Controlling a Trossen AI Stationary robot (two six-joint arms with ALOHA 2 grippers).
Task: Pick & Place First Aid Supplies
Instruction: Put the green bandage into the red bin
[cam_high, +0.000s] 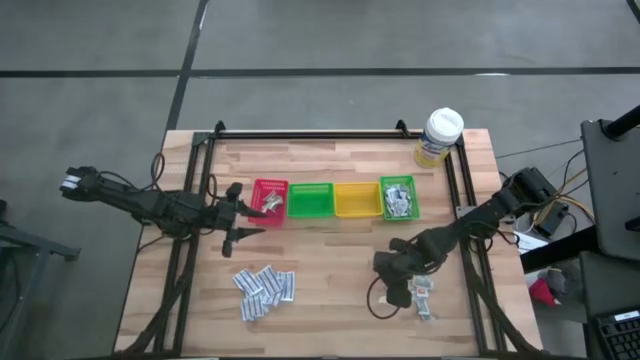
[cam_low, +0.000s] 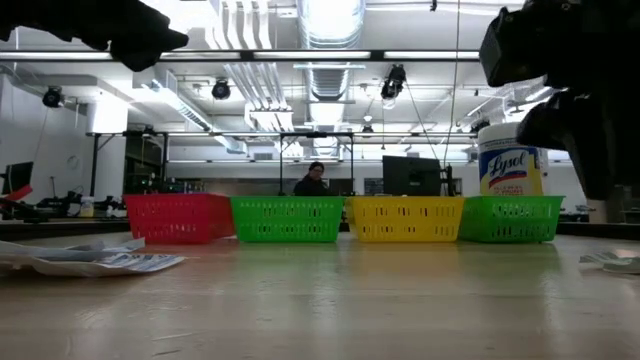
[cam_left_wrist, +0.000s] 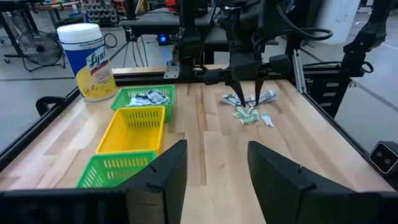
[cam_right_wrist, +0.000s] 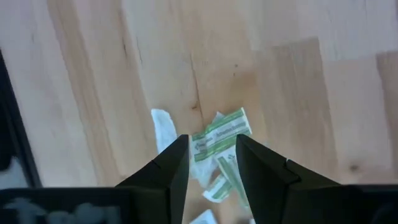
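High view: a wooden tabletop (cam_high: 330, 270) with a black frame is seen from above, and both dark arms are reached over it. A row of four small bins is set across the middle of it: a red bin (cam_high: 270, 199), a green bin (cam_high: 311, 199), a yellow bin (cam_high: 356, 198) and a second green bin (cam_high: 398, 197), side by side and touching. A white-lidded yellow wipes tub (cam_high: 439, 137) is stood at the far right corner, just beyond the last bin. Grey-silver sachets are seen lying in the red bin and in the right-hand green bin. A heap of white-blue sachets (cam_high: 265, 290) is spread on the tabletop near the front left, well apart from both arms. A smaller heap of pale green sachets (cam_high: 423, 296) is lain near the front right. The left gripper (cam_high: 250, 215) is held beside the red bin, its fingers partly open with nothing between them. The right gripper (cam_high: 412, 291) is pointed down over the pale green heap; in the right wrist view its fingers (cam_right_wrist: 169, 165) are seen parted, with one pale green sachet (cam_right_wrist: 217, 135) lying between their tips, and no grip on it can be made out.
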